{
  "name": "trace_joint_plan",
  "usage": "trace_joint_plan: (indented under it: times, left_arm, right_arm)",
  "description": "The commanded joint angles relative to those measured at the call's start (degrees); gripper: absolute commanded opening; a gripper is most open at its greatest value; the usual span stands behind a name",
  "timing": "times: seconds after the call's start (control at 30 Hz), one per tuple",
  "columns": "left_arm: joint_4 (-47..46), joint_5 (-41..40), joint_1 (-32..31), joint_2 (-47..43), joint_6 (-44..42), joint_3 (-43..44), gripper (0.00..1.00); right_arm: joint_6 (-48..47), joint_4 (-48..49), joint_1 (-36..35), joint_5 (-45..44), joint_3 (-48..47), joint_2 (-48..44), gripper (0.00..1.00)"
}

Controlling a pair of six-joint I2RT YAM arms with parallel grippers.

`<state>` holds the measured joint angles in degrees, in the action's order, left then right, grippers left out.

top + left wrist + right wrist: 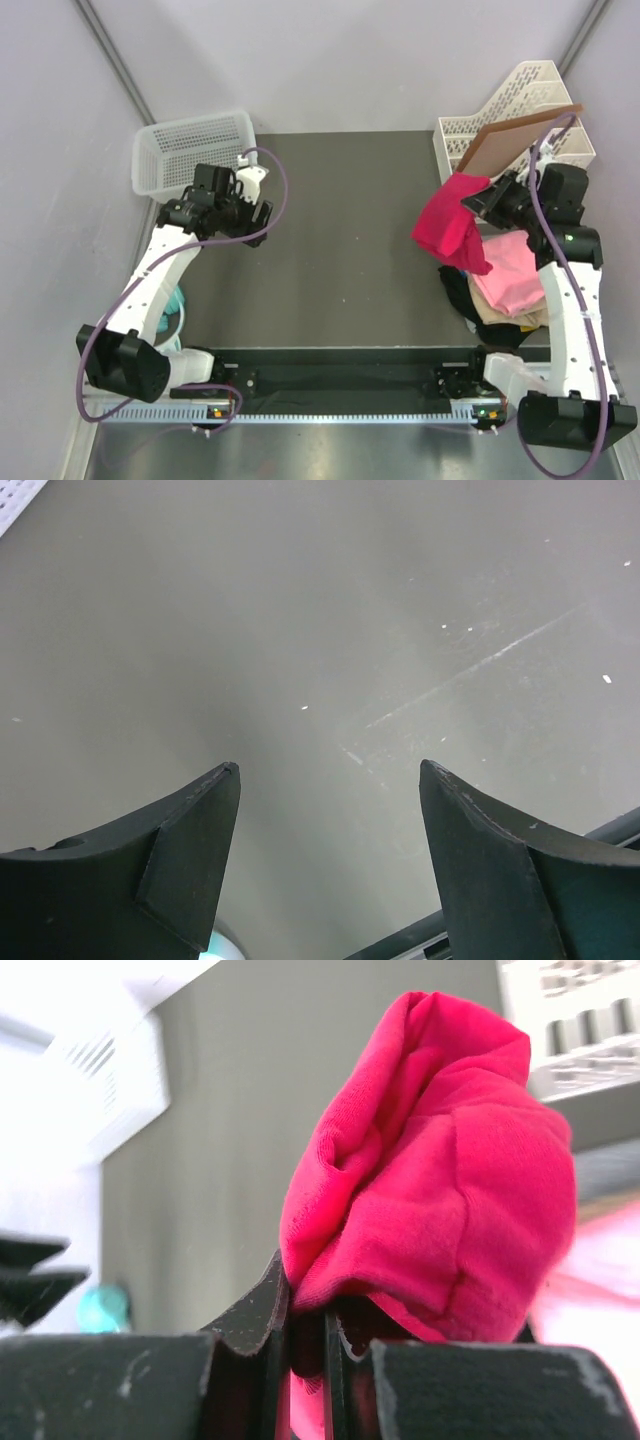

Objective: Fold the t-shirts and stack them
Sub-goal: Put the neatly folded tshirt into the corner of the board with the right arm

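1. A white basket (195,150) stands at the far left corner of the table (340,200), just beyond the left arm.
2. A teal thing (175,305) lies at the table's left edge, partly hidden behind the left arm; what it is cannot be made out.
3. The left gripper (262,215) sits near the basket and points toward the table's middle. In its wrist view the gripper (330,770) is released: the two dark fingers (190,850) stand wide apart with nothing between them, only bare, scuffed table below.
4. The middle of the table holds no cloth.
5. The crimson shirt (450,230) hangs bunched at the right side of the table, at the left edge of the pile. Whether its lower end touches the pile cannot be told.
6. The right gripper (478,205) is clenched on the crimson shirt. In its wrist view the jaws (308,1310) stand nearly together, pinching a fold, and the crumpled cloth (440,1180) bulges above them.
7. The pile lies beside the right arm: a pink shirt (510,270) on top, a beige shirt (510,315) under it, a black shirt (460,290) at its left edge.
8. A white rack (520,100) stands at the far right corner, with a brown board (520,140) leaning in it.
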<state>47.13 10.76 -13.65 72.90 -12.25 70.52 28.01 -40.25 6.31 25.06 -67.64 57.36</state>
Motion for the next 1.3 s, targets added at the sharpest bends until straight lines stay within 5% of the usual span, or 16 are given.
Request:
trace_joint_plan:
  times: [0.0,0.33,0.63,0.8,0.93,1.03,1.13,1.17,1.27]
  left_arm:
    - [-2.49,-1.36,0.64,-0.31,-1.55,-0.65,0.77]
    - [-2.66,-2.33,1.17,-1.45,-4.45,-2.85,0.77]
    - [-1.61,-1.98,1.26,1.36,-5.76,-1.35,0.77]
    - [-0.2,-2.85,1.26,2.86,-6.82,0.49,0.77]
    - [0.24,-3.73,1.26,2.51,-7.44,0.76,0.77]
    - [0.59,-4.08,1.34,2.24,-7.7,0.23,0.77]
    - [0.77,-4.61,1.34,1.89,-8.23,-0.38,0.77]
    - [0.85,-4.87,1.34,1.54,-8.49,-0.56,0.77]
    - [0.59,-5.58,1.34,0.84,-9.19,-1.26,0.77]
  right_arm:
    - [0.46,-2.55,4.32,-7.03,-1.63,-2.17,0.0]
    - [0.56,-9.49,7.75,-24.53,-1.45,-6.3,0.0]
    - [1.43,-7.22,12.76,-39.37,9.97,-9.2,0.0]
    - [4.77,-1.43,20.39,-41.58,21.22,-6.48,0.0]
    - [8.19,-0.53,25.24,-40.97,21.51,-2.18,0.01]
    - [8.9,-1.5,28.23,-39.13,19.04,2.64,0.25]
    - [8.9,-0.97,31.31,-35.0,18.25,6.6,0.67]
    - [8.99,-1.15,31.75,-34.64,17.98,7.14,0.9]
    - [8.2,-2.72,32.1,-33.33,15.61,8.03,1.0]
